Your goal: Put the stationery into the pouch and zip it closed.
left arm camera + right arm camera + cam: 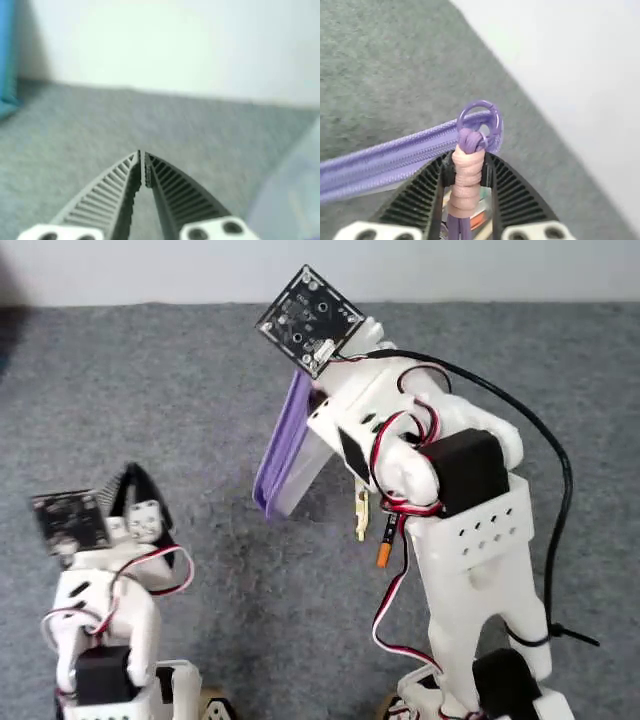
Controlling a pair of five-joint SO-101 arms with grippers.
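Item one: pouch (298,475), translucent body with a purple zipper strip (385,160) along one edge. It is held up on edge over the grey mat (200,370), near the middle of the table; whether its lower end touches the mat cannot be told. Item two: right gripper (469,157), jaws pressed together on the pink pull cord (466,180), which is knotted to a purple ring (479,120) at the zipper's end. Item three: left gripper (142,160), jaws closed tip to tip with nothing between them, high over the mat and well apart from the pouch. Item four: blue object (6,55) at the mat's edge, against a white wall (200,45).
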